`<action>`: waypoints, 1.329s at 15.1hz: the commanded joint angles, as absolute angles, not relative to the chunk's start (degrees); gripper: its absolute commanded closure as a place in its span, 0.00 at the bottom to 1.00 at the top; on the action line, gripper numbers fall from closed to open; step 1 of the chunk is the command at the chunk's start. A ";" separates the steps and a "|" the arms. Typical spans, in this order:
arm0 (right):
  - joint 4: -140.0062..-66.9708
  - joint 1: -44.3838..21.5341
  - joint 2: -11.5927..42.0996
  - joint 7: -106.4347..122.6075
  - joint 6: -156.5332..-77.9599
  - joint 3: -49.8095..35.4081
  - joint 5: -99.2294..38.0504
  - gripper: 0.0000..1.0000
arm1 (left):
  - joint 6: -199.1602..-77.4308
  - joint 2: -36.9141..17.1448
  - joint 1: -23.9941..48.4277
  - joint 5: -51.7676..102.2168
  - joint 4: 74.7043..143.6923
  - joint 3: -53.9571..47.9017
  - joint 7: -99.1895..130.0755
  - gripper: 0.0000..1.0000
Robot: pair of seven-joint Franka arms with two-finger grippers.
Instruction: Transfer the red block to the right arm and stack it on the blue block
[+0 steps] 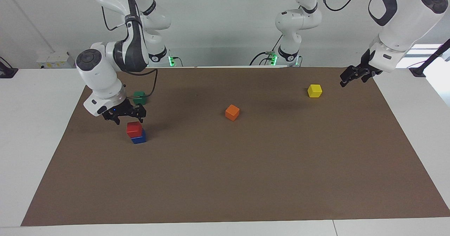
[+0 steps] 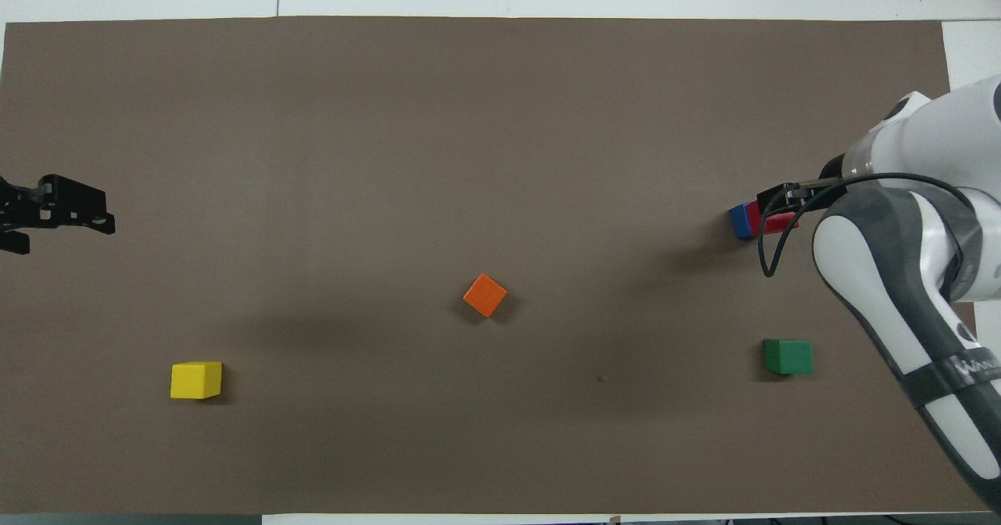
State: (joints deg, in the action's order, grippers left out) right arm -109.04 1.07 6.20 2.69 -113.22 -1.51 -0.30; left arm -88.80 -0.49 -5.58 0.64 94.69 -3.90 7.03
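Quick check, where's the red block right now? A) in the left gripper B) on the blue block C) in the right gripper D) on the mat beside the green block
B: the red block sits on the blue block, with the right gripper open just above it and clear of it.

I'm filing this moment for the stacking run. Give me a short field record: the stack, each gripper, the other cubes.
stack: red block sits on blue block, toward the right arm's end
right gripper: open, just above the stack, holding nothing
left gripper: open, waiting over the mat's edge beside the yellow cube
other cubes: orange cube mid-mat; green cube nearer to the robots than the stack
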 commanded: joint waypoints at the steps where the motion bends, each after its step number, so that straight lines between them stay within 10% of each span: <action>1: -101.45 1.41 5.98 2.90 -102.78 -2.02 -3.16 0.00 | -87.63 0.44 -5.62 -0.62 94.92 -3.87 6.86 0.00; 8: -98.27 1.93 -2.02 3.51 -90.27 -1.58 -2.82 0.00 | -87.63 0.44 -5.62 -0.62 94.92 -3.87 6.86 0.00; 20: -97.65 3.08 -1.76 5.45 -90.26 -1.49 -0.35 0.00 | -87.63 0.44 -5.62 -0.62 94.92 -3.87 6.86 0.00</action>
State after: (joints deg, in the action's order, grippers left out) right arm -97.97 1.93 -1.89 4.21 -90.70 -0.93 -0.80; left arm -88.71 -0.48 -5.58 0.64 94.69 -3.90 7.03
